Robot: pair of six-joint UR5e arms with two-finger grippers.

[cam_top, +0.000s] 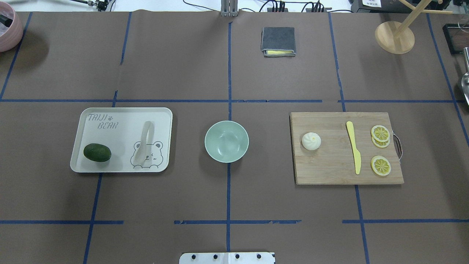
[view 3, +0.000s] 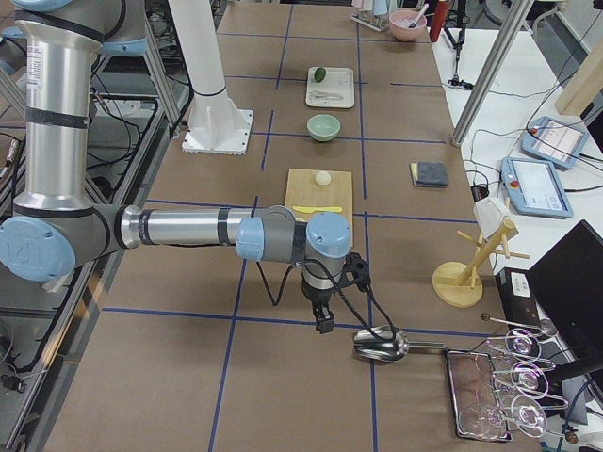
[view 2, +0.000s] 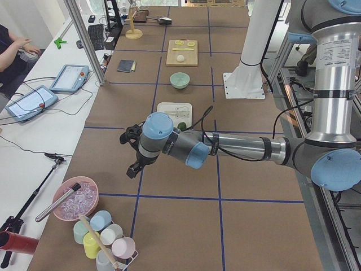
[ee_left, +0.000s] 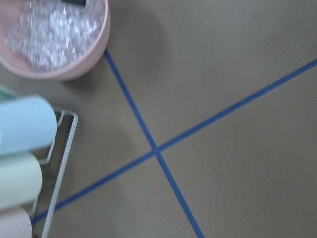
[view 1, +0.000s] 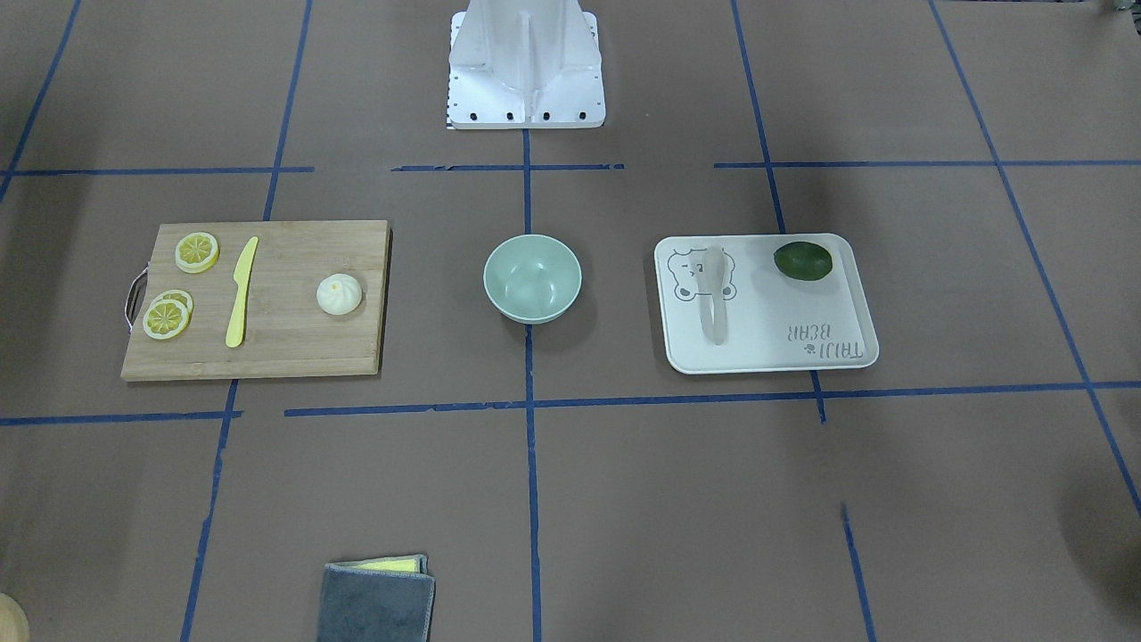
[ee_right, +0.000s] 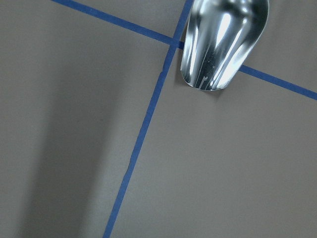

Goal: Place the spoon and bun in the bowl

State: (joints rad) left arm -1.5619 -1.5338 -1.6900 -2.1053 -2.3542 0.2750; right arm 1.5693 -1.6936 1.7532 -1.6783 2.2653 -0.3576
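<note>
The off-white spoon (cam_top: 144,145) lies on the white bear-print tray (cam_top: 121,139), on the left in the overhead view. The white bun (cam_top: 311,141) sits on a wooden cutting board (cam_top: 329,168) on the right. The empty mint-green bowl (cam_top: 226,141) stands between them. My left gripper (view 2: 134,167) hovers near the table's left end, far from the tray. My right gripper (view 3: 323,322) hovers near the table's right end, past the board. Each shows only in a side view, and is open.
A dark green avocado (cam_top: 97,152) shares the tray. A yellow knife (cam_top: 354,147) and lemon slices (cam_top: 380,165) lie on the board. A folded grey cloth (cam_top: 278,41) lies beyond the bowl. A pink ice bowl (ee_left: 54,34), cups (ee_left: 22,124) and a metal scoop (ee_right: 223,39) sit at the table ends.
</note>
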